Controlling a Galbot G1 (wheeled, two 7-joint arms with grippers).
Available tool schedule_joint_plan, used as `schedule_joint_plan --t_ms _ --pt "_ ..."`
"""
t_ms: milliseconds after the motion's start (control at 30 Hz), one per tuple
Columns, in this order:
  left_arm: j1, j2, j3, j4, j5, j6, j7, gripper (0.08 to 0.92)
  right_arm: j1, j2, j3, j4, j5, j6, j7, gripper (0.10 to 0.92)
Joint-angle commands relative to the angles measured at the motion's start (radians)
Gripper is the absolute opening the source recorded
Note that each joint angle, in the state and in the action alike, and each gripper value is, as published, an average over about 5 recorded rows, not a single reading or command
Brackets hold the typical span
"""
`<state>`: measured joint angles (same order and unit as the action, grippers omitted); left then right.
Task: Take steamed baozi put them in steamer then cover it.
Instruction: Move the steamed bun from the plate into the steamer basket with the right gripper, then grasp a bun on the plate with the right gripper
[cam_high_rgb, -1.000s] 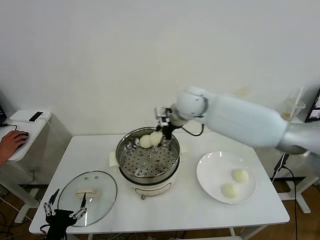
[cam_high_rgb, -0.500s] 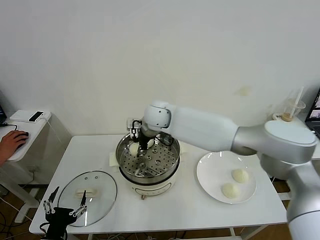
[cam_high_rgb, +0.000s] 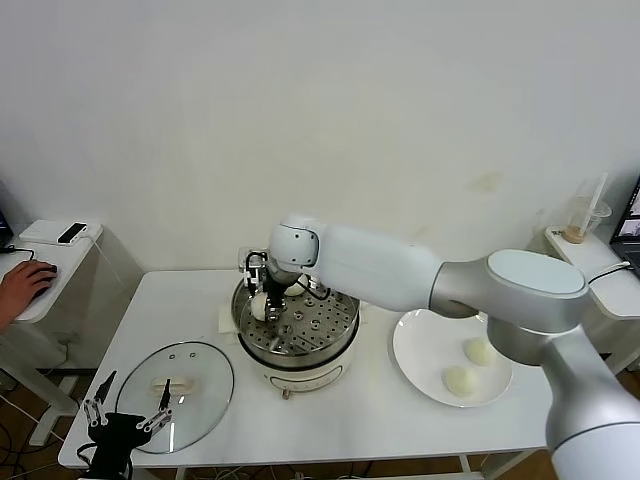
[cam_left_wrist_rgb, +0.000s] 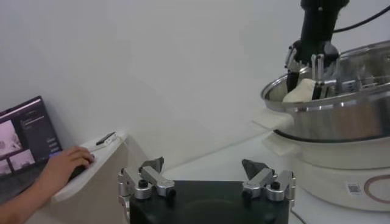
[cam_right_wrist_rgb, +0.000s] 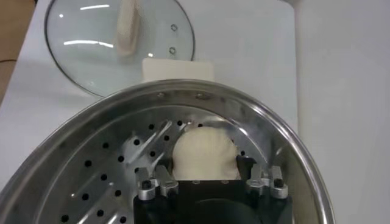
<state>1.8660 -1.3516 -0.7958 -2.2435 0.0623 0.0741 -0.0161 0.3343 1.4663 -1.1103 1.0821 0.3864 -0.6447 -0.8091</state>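
**Second bun carried across the steamer to its left wall**

A second ago the right gripper (cam_high_rgb: 266, 305) hung at the back rim of the steamer (cam_high_rgb: 297, 352) with a baozi beside one already there; now it sits lower and further left in the head view, just left of centre frame, down inside the pot against the left wall. In the right wrist view a baozi (cam_right_wrist_rgb: 204, 155) rests on the perforated tray between the fingers (cam_right_wrist_rgb: 149, 185), which stand apart on either side of it. Whether they grip it or have just let go I cannot tell; the jaws seem to be widening, so a release looks likely. If so, this bun is placed and the arm's next job is the plate.

The left gripper (cam_high_rgb: 125, 422) is parked at the lower left of the head view, near the front table edge, over the near rim of the cover (cam_high_rgb: 175, 383), jaws spread wide and empty.

Counts:
- Baozi: four expected. Two lie on the white plate (cam_high_rgb: 420, 345) at lower right; one is at the right gripper; the other in the steamer is mostly hidden behind that gripper in the head view.
- Steamer: one.
- Cover: one, flat on the table, not yet on the pot.
- Plate: one.

Two buns remain to move, then the covering.
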Motion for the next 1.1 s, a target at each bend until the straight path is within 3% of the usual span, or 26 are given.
schedule_joint_plan --t_ms 33,200,533,1100 --pt "0.002 0.002 0.000 0.000 0.000 0.000 0.000 0.823 0.030 -0.016 0.020 0.021 -0.007 0.005 -0.038 0.725" --pt "0.003 0.003 0.002 -0.005 0.000 0.001 0.000 0.823 0.115 -0.117 0.027 0.134 -0.016 0.028 -0.131 0.816" --pt "0.001 0.011 0.006 -0.010 0.000 0.004 0.002 0.823 0.271 -0.415 -0.008 0.330 -0.150 0.199 -0.339 0.823" --pt "-0.009 0.025 0.034 -0.002 0.002 0.006 0.002 0.823 0.083 -0.894 0.074 0.495 -0.388 0.312 -0.393 0.823"
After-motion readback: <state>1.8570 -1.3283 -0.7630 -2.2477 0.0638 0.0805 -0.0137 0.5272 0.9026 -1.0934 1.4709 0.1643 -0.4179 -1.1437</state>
